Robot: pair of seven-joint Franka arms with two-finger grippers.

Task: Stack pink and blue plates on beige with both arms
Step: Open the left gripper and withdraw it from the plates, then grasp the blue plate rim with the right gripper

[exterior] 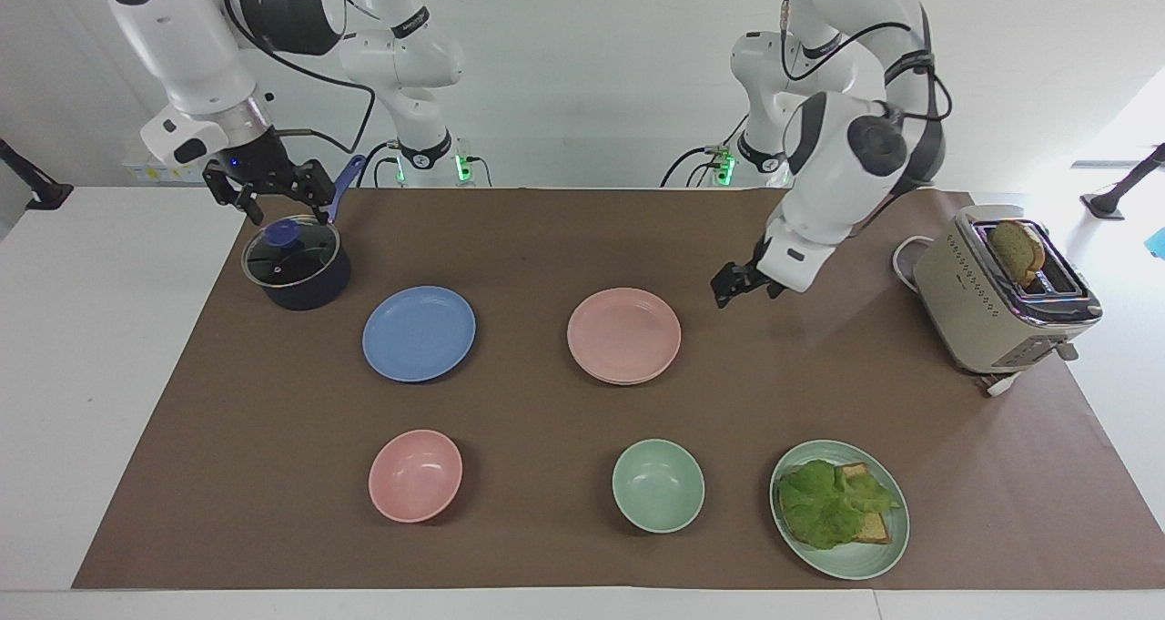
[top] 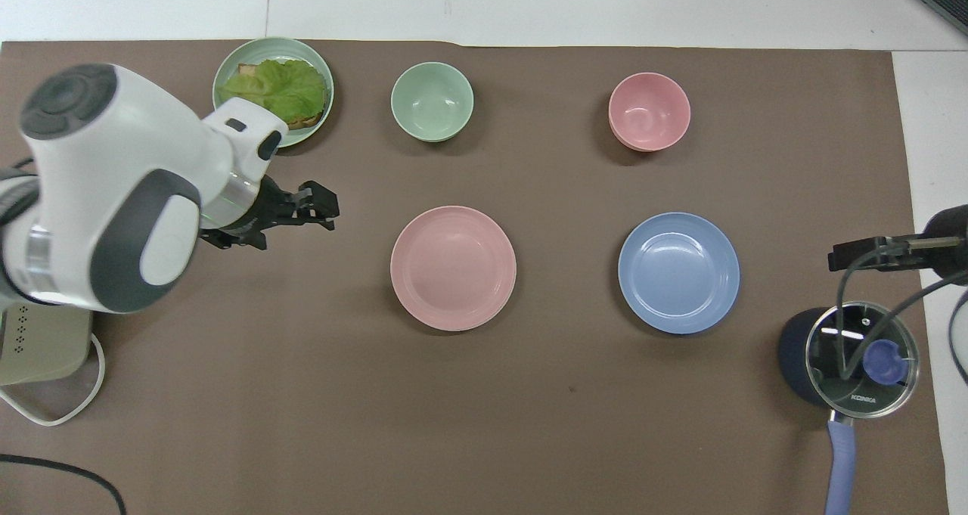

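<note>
The pink plate [exterior: 623,333] [top: 453,267] lies flat on the beige plate [exterior: 626,382], of which only a thin edge shows under it. The blue plate [exterior: 419,333] [top: 678,272] rests alone on the brown mat, beside the stack toward the right arm's end. My left gripper [exterior: 730,291] [top: 330,211] hangs open and empty above the mat, apart from the pink plate on its toaster side. My right gripper [exterior: 284,210] is open and empty, hovering high over the lidded pot.
A dark pot with a glass lid [exterior: 296,265] stands near the right arm's base. A pink bowl [exterior: 415,474], a green bowl [exterior: 657,485] and a green plate [exterior: 865,567] with lettuce and toast line the edge farthest from the robots. A toaster [exterior: 992,301] stands at the left arm's end.
</note>
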